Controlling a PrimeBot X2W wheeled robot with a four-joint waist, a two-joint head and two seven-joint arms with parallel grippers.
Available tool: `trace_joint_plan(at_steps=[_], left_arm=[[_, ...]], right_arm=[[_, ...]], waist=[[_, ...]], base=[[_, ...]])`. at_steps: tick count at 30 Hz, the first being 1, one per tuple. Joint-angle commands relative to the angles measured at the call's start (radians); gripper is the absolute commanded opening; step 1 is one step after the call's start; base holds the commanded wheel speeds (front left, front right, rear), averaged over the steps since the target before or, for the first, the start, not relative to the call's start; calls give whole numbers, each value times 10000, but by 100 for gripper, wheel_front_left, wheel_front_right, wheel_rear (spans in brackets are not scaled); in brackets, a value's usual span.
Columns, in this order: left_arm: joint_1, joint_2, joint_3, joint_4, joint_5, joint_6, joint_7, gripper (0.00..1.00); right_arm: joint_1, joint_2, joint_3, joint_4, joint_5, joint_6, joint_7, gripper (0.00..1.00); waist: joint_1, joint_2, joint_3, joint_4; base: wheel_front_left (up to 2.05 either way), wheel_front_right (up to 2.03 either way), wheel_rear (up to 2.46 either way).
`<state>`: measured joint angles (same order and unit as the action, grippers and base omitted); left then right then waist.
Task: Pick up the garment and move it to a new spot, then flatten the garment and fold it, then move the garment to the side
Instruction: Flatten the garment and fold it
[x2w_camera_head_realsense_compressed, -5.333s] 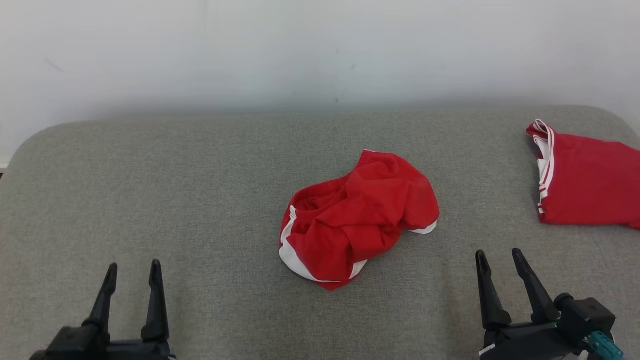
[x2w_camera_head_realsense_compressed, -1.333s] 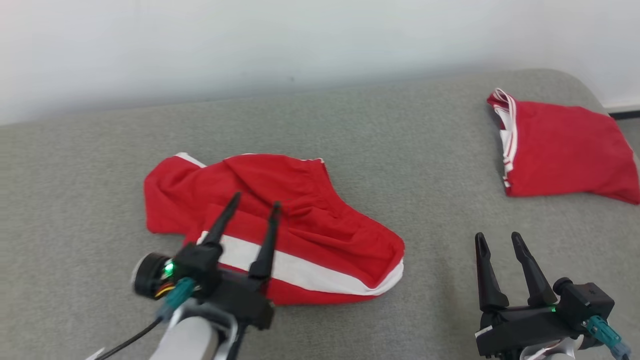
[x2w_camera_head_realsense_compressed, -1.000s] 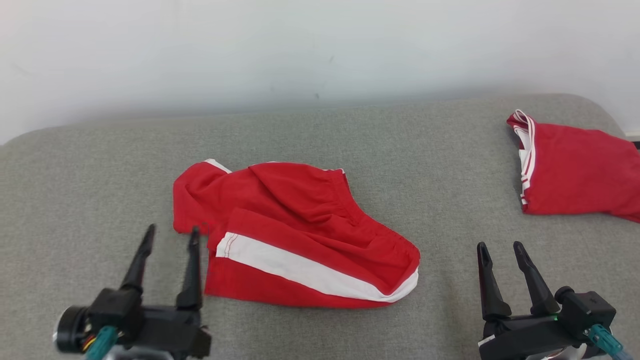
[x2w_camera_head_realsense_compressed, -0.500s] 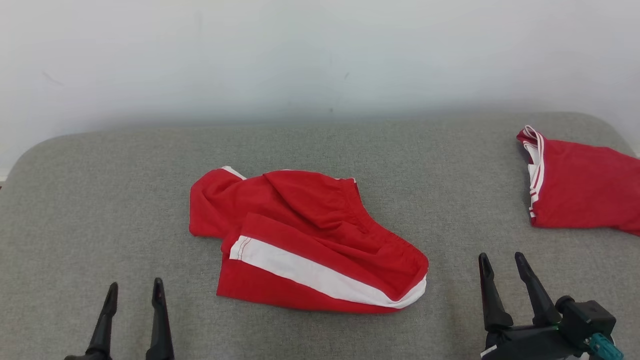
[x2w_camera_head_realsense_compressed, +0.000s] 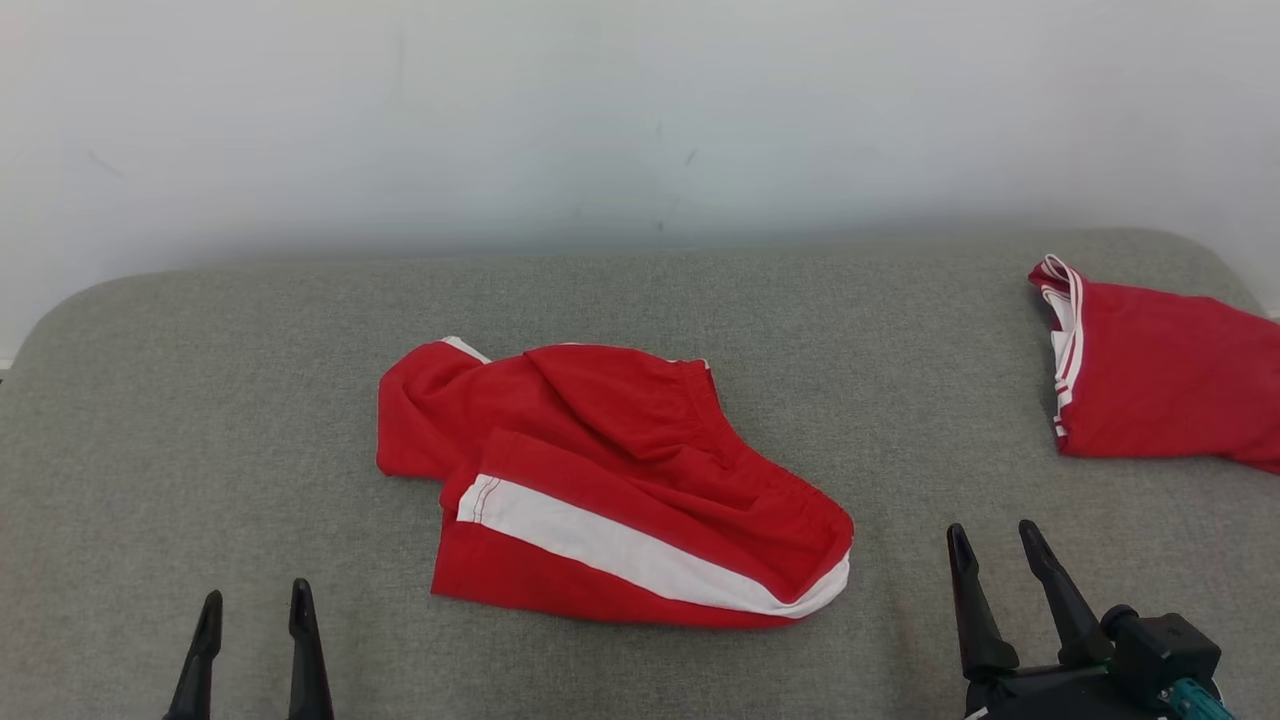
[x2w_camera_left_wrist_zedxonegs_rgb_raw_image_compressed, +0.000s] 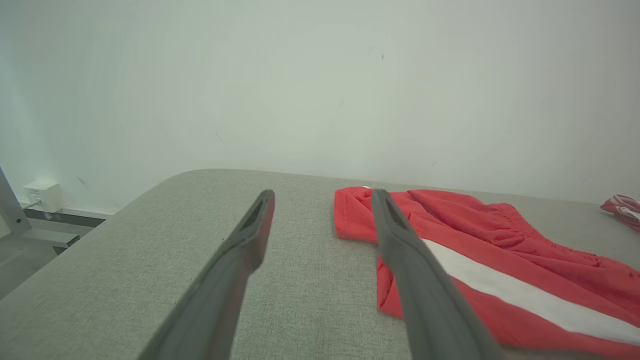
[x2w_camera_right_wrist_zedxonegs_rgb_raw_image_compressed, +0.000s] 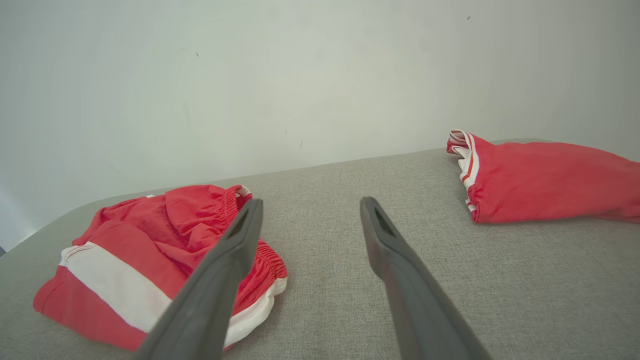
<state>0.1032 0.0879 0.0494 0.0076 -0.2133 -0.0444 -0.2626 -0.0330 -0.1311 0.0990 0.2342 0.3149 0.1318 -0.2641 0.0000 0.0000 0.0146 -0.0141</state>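
A: what moved?
B: left gripper (x2w_camera_head_realsense_compressed: 254, 600) has backed off the shorts (x2w_camera_head_realsense_compressed: 620, 470) and is now low at the lower left of the head view. shorts went from a ball at centre to spread out, left of centre. right gripper (x2w_camera_head_realsense_compressed: 992, 530) holds its lower-right spot.
A: anything hidden or cut off?
B: biggest first. wall (x2w_camera_head_realsense_compressed: 640, 120): plain, with a few faint marks too small to read. cushion (x2w_camera_head_realsense_compressed: 200, 400): near edge is out of frame at the bottom. top (x2w_camera_head_realsense_compressed: 1170, 380), the second red piece: far right by the back edge, well apart from the shorts, its right part cut by the frame. shorts: rumpled, with a flap folded over the near part and the white stripe across it. whatever lies beneath the fold is hidden. left gripper: cut at the bottom edge, finger ends in frame. right gripper: body partly cut at the corner.
A: jaws?
B: both spread wide and empty, fingers clear of the cloth. left wrist view: bare cushion between the fingers, shorts just past the right-hand finger. right wrist view: bare cushion ahead, shorts on one side, top on the other.
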Motion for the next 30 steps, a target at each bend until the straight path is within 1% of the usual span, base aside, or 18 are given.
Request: trace_joint_plan(at_steps=[1,8,12,14,22,30], left_arm=[[52,-53,45,60,95,-81,-28,100],[-686,-90,-3,577,237,-437,-28,100],[-1429,113,-213,1099,301,-610,-28,100],[-1811,188,-351,1608,197,-697,-27,100],[-3502,583,-1014,3224,4,-826,20,100],[-4318,852,-1886,4883,-298,-853,260,100]], right_arm=[[99,-40,4,-15,36,-27,2,100],[-111,-9,108,4,66,-27,4,100],[-313,-41,155,-5,110,-27,4,100],[-351,-49,176,12,119,-27,4,100],[-746,25,65,-8,140,-27,2,100],[-890,133,-46,-31,138,-27,4,100]], waist=[[0,0,20,-20],[0,0,259,-190],[0,0,504,-382],[0,0,661,-515],[0,0,1345,-1075],[0,0,1729,-1316]], base=[[0,0,0],[0,0,0],[0,0,0],[0,0,0],[0,0,0],[0,0,0]])
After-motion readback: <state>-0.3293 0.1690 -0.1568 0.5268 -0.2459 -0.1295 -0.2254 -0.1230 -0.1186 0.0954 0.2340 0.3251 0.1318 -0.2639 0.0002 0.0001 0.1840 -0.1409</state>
